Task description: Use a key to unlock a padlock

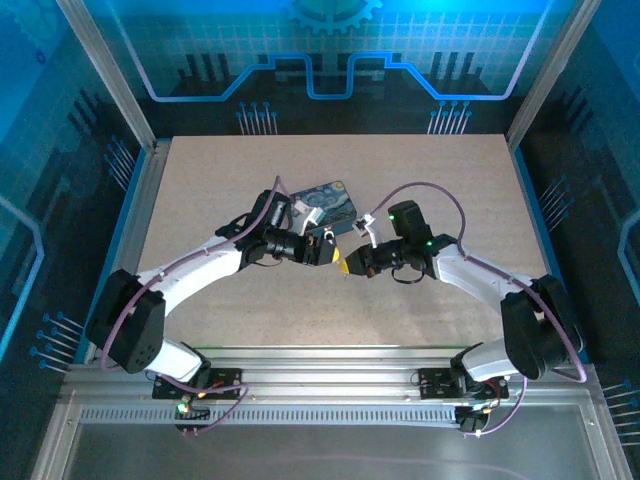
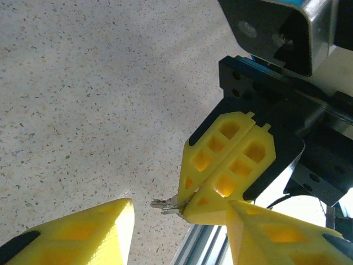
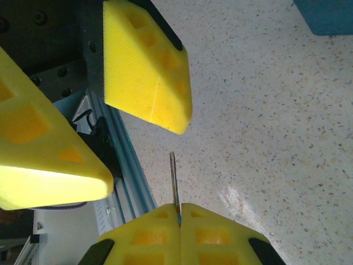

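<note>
We're seeing the key (image 3: 174, 182) as a thin dark blade sticking out past the tips of the right pincer (image 3: 179, 212), which is clenching it at the seam. Its free end is pointing twd the gap btwn the fingers of the left pincer (image 2: 181, 212), which is standing released, not touching it. Both are hovering over bare speckled tabletop (image 1: 420, 180), approx mid-table; blue box (image 1: 335, 193) just behind, near-edge rail (image 1: 320, 362) well apart, open room either side. Both arms are reaching inward, wrists nose to nose.
</note>
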`<state>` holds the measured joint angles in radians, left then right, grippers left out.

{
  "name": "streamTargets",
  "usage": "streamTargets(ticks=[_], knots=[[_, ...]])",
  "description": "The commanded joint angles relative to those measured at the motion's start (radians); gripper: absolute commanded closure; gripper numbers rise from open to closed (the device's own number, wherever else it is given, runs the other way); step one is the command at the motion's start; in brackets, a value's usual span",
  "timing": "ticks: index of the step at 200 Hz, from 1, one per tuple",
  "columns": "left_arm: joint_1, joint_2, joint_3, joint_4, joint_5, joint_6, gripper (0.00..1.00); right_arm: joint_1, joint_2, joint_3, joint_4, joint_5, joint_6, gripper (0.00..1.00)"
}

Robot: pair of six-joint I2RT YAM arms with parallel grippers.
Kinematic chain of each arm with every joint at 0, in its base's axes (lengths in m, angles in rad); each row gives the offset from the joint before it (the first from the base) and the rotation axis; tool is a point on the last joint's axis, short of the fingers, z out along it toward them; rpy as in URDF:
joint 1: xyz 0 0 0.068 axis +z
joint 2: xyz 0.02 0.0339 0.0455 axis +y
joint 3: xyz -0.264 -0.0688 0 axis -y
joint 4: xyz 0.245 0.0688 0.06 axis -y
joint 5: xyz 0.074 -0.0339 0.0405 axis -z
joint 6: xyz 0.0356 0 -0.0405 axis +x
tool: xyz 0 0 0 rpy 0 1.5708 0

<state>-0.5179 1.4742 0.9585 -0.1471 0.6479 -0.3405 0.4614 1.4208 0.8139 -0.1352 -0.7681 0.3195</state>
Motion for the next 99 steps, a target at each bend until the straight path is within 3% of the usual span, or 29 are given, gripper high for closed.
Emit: streamTargets(ticks=[1,66,99], knots=[[0.002,0.019,0.002,0.022,0.036,0.015,0.54,-0.009,0.018,0.035,0.045,-0.052,0.018,1.0],[0.002,0.031,0.0,0.033,0.038,0.004,0.68,-0.01,0.049,0.048,0.066,-0.068,0.036,1.0],[0.001,0.038,0.003,0.034,0.042,0.003,0.82,-0.01,0.055,0.05,0.064,-0.077,0.035,1.0]])
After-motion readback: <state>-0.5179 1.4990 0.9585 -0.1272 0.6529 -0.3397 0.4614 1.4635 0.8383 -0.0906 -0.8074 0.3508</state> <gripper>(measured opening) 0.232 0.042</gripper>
